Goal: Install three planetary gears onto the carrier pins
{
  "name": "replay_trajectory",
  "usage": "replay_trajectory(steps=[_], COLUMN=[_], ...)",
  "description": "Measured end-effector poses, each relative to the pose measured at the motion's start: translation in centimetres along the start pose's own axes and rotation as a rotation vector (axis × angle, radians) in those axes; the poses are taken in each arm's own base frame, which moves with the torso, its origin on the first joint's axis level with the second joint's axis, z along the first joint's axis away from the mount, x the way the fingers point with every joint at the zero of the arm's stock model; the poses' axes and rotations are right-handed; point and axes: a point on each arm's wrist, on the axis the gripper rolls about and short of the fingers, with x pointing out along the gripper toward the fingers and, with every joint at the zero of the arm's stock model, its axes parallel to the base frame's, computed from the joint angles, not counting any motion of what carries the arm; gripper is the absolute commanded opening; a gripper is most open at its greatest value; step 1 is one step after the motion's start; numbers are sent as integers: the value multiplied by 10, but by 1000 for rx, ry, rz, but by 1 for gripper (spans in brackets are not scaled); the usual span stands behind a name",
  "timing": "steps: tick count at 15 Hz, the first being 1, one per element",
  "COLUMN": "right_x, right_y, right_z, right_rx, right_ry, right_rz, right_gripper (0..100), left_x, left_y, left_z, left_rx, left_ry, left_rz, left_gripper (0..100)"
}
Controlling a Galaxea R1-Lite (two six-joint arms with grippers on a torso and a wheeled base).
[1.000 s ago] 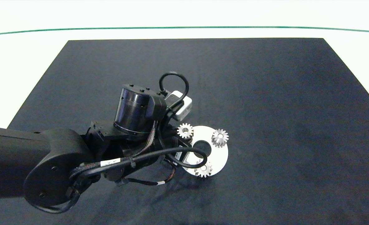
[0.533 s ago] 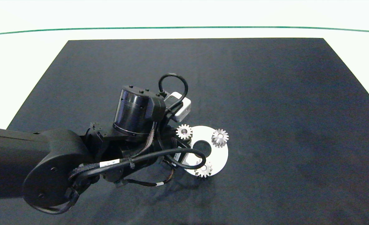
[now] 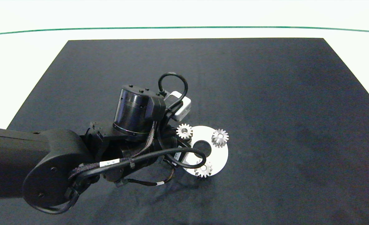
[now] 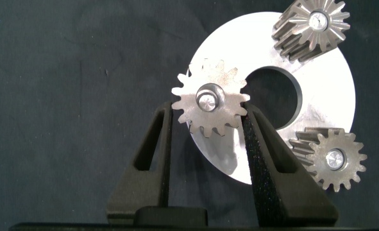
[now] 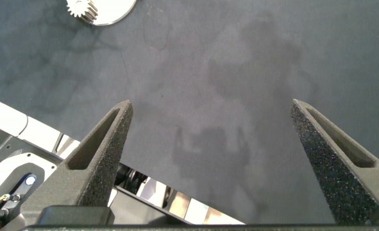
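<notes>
Dark mat [image 3: 265,93], white surface [image 3: 22,62] around, green line [image 3: 184,27] beyond

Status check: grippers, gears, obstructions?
Left gripper releasing third small silver-grey gear, above pin. Right gripper open, idle. Two gears on white round disc. Nothing obstructing.

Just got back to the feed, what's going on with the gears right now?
The left gripper has its two grey fingers on either side of a small silver-grey metal gear that is above a pin at the edge of the flat white round disc. The pin tip shows through its bore. The other two gears are on their pins. The right gripper hangs open over the dark mat, away from the disc.
</notes>
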Motion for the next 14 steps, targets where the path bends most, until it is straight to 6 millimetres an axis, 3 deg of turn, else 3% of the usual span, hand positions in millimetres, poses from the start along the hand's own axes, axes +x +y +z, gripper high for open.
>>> replay_trajectory(steps=[9,11,14], right_x=[-1,-1,0], right_y=[0,0,-1], right_z=[0,-1,1], right_rx=[1,1,4], right_ry=[-3,-4,4], right_rz=[0,-3,-65], right_gripper=[100,100,100], left_x=[-2,-12,-45], left_y=[1,7,39], left_z=[0,3,7], left_rx=[-6,-20,-64], left_ry=[1,-5,1], left_rz=[0,12,89], left_gripper=[100,100,100])
